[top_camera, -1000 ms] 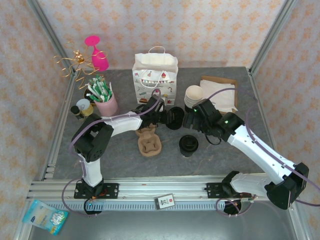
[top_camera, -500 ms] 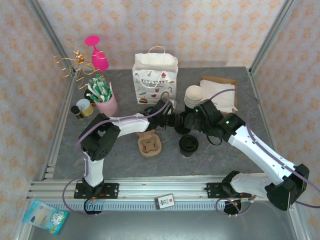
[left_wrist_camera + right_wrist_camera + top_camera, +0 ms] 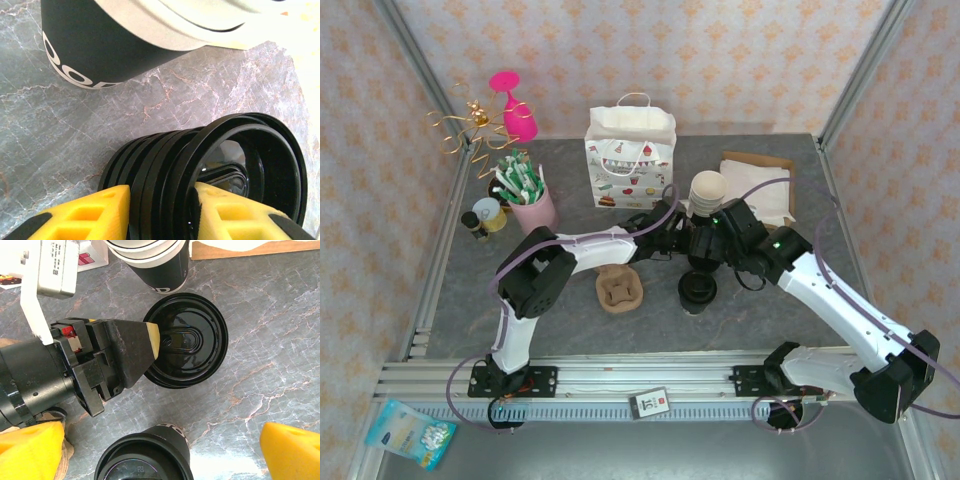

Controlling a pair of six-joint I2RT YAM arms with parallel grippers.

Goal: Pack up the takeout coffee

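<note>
- Here, the left gripper (image 3: 160, 195) pinches a stack of black lids (image 3: 186, 340) between its yellow fingers (image 3: 90, 215).
- The takeout coffee (image 3: 697, 288), lidded, stands upright on the grey table (image 3: 570, 332) at 6 o'clock of that stack, just beside it.
- The right gripper (image 3: 161, 440) hangs above both, jaws spread wide.
</note>
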